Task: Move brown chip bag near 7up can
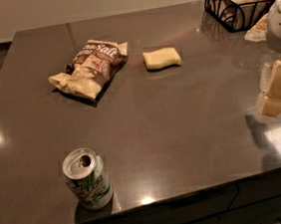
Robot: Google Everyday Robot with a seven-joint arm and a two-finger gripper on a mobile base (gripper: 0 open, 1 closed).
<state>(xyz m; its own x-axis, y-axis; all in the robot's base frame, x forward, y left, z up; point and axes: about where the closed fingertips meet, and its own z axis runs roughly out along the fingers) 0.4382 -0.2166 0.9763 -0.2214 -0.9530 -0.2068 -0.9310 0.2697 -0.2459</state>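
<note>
7up can (87, 179): stands upright on the counter near its front edge, far to the left of the gripper and closer to the camera than it. Silver top with a dark opening, white and green body.

Brown chip bag (89, 67): lies flat on the counter, far to the left of the gripper and farther back than it. It is crinkled, brown and cream-yellow, with white "Salt" lettering at its back end. It is well apart from the can, which sits nearer the front edge.

Yellow block (161, 58): a small pale, sponge-like piece lying just to the right of the bag and not touching it. It is left of the gripper and farther back.

Counter (182, 129): dark, glossy grey-brown top that carries everything here. A broad bare stretch separates the gripper from the bag and the can.

Wire basket (237, 4): black wire holder with pale contents, at the back right corner, behind the gripper and slightly to its left.

Gripper (277, 89): pale cream parts at the right edge of the view, over the right side of the counter, below a white part of the arm. It is fully open. It touches neither the bag nor the can, which both rest on the counter away from it.
</note>
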